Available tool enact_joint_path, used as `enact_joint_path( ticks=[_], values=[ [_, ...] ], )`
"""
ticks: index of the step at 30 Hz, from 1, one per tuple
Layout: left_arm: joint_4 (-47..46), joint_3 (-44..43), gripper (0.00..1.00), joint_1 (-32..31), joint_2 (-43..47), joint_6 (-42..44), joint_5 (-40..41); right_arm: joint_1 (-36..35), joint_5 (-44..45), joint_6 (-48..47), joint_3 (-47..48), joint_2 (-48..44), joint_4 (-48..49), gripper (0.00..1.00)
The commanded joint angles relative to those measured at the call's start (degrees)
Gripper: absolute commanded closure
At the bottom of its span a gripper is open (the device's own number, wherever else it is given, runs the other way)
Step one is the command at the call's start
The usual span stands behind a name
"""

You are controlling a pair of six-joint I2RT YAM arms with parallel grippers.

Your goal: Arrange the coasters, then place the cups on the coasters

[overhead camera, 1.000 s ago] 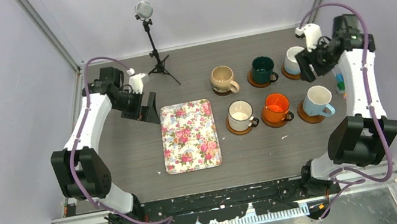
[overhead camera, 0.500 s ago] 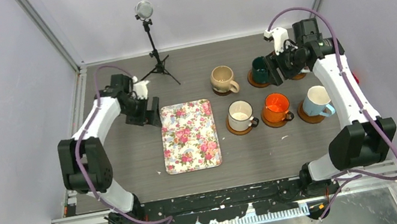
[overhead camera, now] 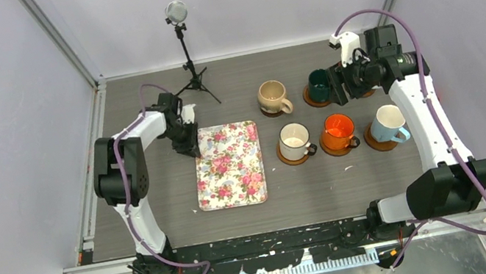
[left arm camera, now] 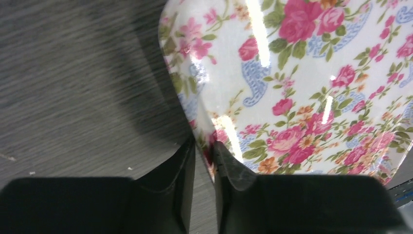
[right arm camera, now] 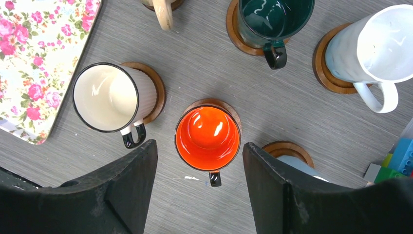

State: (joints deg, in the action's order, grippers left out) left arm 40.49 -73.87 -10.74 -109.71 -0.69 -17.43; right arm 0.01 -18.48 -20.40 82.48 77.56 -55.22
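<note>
Floral tray [overhead camera: 229,167] on dark woodgrain table [overhead camera: 163,210]; tripod stand [overhead camera: 191,71] behind; coloured blocks [right arm camera: 395,163] far right.

The left arm [overhead camera: 142,128] and right arm [overhead camera: 424,114] have smooth white shells between bulky black joints. A thin purple cable [overhead camera: 441,120] runs along each. The left tool [left arm camera: 204,146] and right tool [right arm camera: 199,146] end in matte black, wedge-shaped fingers. A white block [overhead camera: 345,39] sits at eleven o'clock of the right wrist.

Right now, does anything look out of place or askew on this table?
Yes: the rectangular floral tray sits slightly askew, its far left corner pinched in the left tool, and it is the item being handled.
</note>
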Motion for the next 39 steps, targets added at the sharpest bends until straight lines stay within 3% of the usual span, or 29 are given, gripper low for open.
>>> enact_joint_path(
  ticks=[1, 6, 15, 23, 24, 28, 32, 35, 39],
  values=[
    [-3.6, -2.3, 0.87, 0.9, -3.8, -2.5, 4.3, 0.0, 0.6, 1.3, -0.6, -1.5, 1.8, 0.31],
    [-3.2, -6.2, 1.00, 3.4, -7.2, -4.8, 4.9, 0.0, 0.8, 1.5, -1.5, -1.7, 2.0, 0.31],
    [-5.2, -10.6, 1.00, 6.9, -11.8, -14.4, 0.4, 0.0, 1.3, 1.1, -2.7, -1.8, 2.3, 0.31],
    [-6.1, -12.3, 1.00, 6.9, -12.5, -18.2, 1.5, 0.0, 1.2, 1.2, -2.5, -1.1, 2.5, 0.30],
    [-5.8, -12.5, 0.97, 6.9, -12.5, -18.0, 1.2, 0.0, 1.2, 1.1, -2.5, -1.1, 2.5, 0.30],
    [-2.7, -13.3, 0.68, 7.2, -10.6, -14.4, 0.7, 0.0, 0.3, 1.5, -1.8, -1.0, 2.5, 0.30],
    [2.7, -14.8, 0.18, 8.5, -5.8, -8.1, -0.1, 0.0, -1.3, 2.6, -1.3, -1.2, 2.5, 0.30],
    [7.8, -16.2, 0.03, 9.8, -1.3, -2.1, -1.1, 0.0, -2.6, 4.0, -1.5, -1.8, 2.9, 0.30],
    [13.5, -14.8, 0.00, 13.9, 6.0, 5.1, -7.1, 0.3, -3.6, 5.5, -3.4, -3.8, 3.9, 0.30]
  ],
)
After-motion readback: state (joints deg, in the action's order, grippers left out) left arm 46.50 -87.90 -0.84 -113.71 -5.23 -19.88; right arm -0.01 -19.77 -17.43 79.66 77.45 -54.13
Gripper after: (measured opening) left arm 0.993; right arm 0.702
